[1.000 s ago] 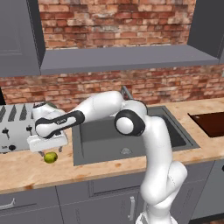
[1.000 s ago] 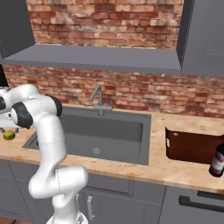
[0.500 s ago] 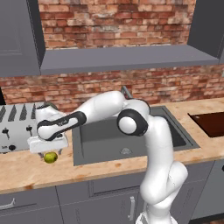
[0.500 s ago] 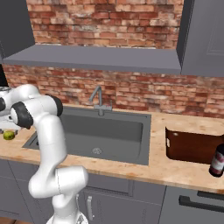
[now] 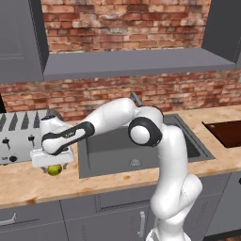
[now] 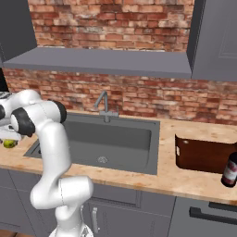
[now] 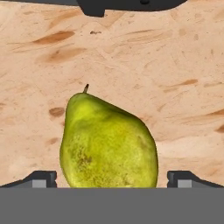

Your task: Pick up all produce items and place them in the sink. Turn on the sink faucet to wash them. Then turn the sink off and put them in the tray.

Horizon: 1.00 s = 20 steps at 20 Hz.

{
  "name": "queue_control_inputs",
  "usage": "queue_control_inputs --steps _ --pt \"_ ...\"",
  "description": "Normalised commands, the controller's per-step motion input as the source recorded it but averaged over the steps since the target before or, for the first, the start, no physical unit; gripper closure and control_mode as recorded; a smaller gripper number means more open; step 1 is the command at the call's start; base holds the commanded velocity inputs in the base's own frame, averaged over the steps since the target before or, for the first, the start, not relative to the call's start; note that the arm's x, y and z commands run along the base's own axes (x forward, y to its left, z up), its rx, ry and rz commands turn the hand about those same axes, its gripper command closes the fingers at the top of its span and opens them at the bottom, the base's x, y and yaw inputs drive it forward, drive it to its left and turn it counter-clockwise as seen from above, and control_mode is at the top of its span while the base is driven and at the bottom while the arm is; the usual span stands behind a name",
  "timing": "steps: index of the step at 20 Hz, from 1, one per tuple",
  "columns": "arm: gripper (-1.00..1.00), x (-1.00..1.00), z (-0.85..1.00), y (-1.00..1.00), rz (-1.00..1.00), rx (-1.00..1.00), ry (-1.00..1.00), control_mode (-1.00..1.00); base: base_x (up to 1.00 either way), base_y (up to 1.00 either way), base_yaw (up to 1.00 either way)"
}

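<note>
Gripper has dropped slightly since before, jaws wide open, straddling the pear, not gripping. Pear lies on counter left of sink. Tray far right.

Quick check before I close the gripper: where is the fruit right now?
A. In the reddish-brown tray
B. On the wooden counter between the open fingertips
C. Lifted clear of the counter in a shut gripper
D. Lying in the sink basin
B. In the hand view the pear lies on the wooden counter between the two fingertips of the open gripper, left of the sink.
</note>
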Motion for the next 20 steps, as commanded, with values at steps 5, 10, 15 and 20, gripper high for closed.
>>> queue_control_inputs --steps 5,10,15,20 --pt "-1.0 0.01 -0.1 0.0 0.01 0.0 -0.1 -1.0 0.0 0.0 0.0" --pt "-1.0 0.07 -0.02 0.0 0.02 0.01 -0.11 -1.0 0.0 0.0 0.0" --pt "1.0 0.06 -0.09 0.0 0.0 0.0 -0.06 -1.0 0.0 0.0 0.0" --pt "1.0 0.01 -0.15 0.09 0.0 -0.01 0.02 -1.0 0.0 0.0 0.0"
